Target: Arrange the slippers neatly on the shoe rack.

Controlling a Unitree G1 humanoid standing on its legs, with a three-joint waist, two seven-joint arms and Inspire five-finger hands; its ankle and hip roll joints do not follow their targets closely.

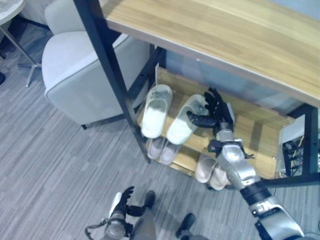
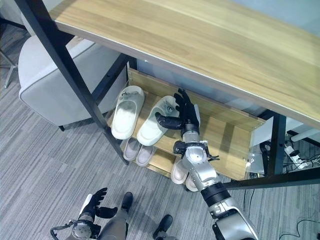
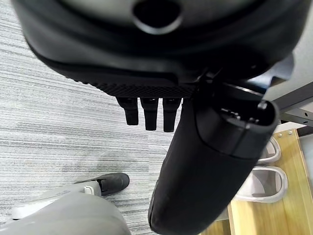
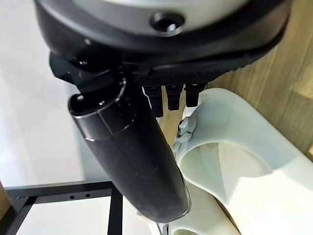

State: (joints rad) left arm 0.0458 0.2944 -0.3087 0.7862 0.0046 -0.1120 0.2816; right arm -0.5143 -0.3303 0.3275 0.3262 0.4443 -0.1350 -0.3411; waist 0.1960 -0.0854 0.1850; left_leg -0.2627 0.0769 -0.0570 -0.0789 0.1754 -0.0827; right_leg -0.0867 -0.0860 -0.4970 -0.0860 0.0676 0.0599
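Note:
Two pale green slippers lie side by side on the upper shelf of the wooden shoe rack (image 1: 252, 131), toes pointing in: the left slipper (image 1: 156, 111) and the right slipper (image 1: 183, 123). My right hand (image 1: 218, 113) is open at the right slipper's toe end, fingers straight and spread, thumb reaching over its strap. In the right wrist view the strap of that slipper (image 4: 244, 161) lies just past the fingers (image 4: 174, 97). My left hand (image 1: 121, 202) hangs open low over the carpet, away from the rack.
The rack sits under a wooden table (image 1: 225, 35) with a black slanted leg (image 1: 111, 75) to the left of the slippers. Two pinkish pairs (image 1: 163, 149) (image 1: 212, 172) lie on the lower shelf. A grey armchair (image 1: 75, 75) stands left of the rack.

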